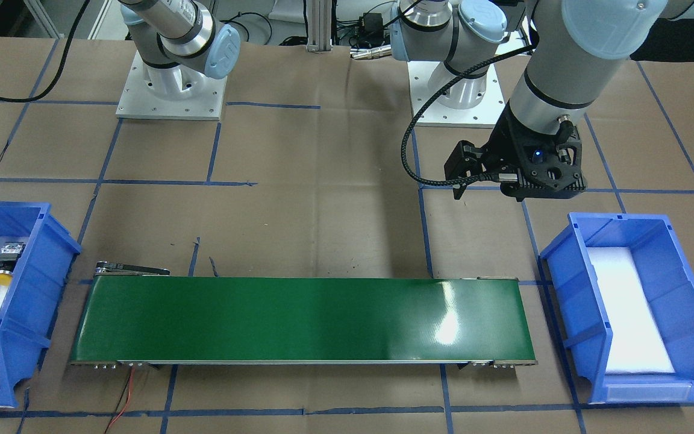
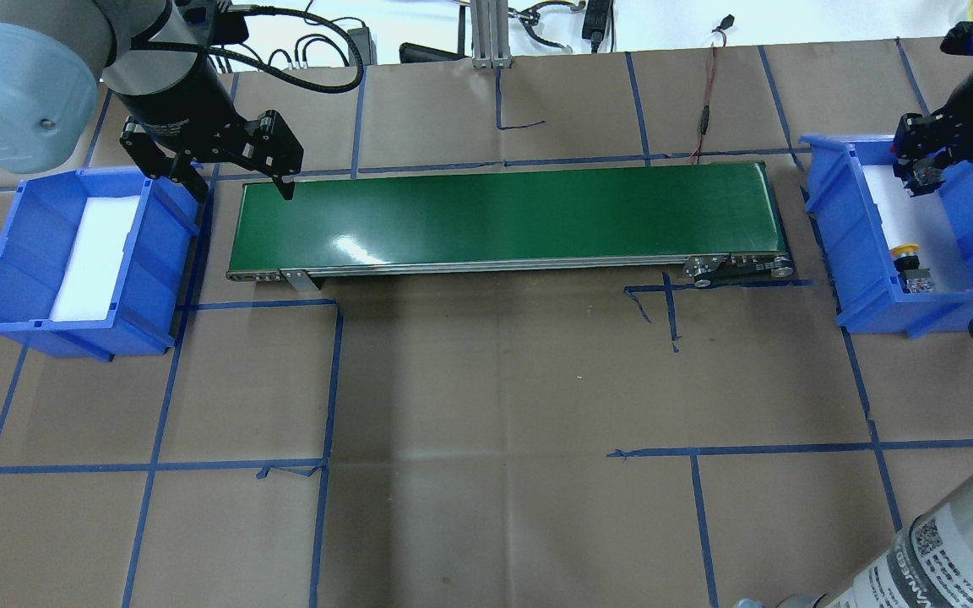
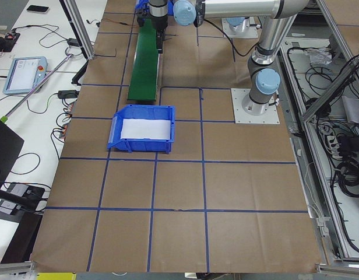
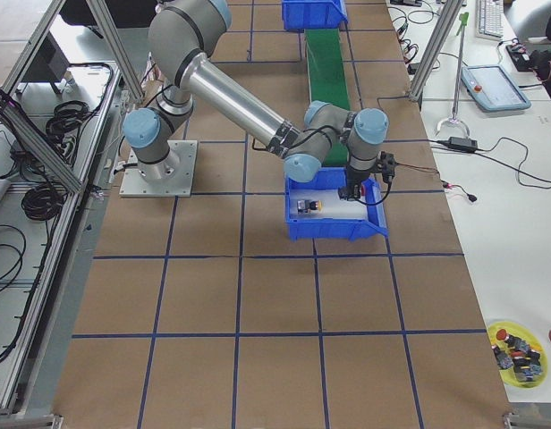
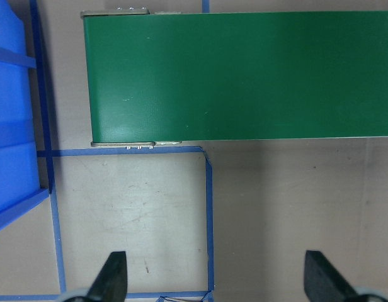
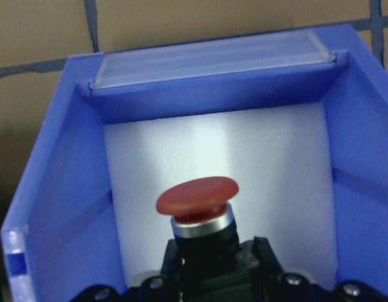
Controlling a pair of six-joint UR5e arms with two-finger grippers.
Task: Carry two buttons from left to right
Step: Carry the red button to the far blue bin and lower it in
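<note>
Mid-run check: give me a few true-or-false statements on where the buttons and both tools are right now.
1. The right tool is shut on the red button. True.
2. The yellow button lies in the right bin. True.
3. Both tools grip buttons. False: the left tool is open and empty.
4. A button rides on the conveyor. False: the green belt is bare.
5. The bin on the robot's left holds a button. False: the left bin shows only its white liner.
</note>
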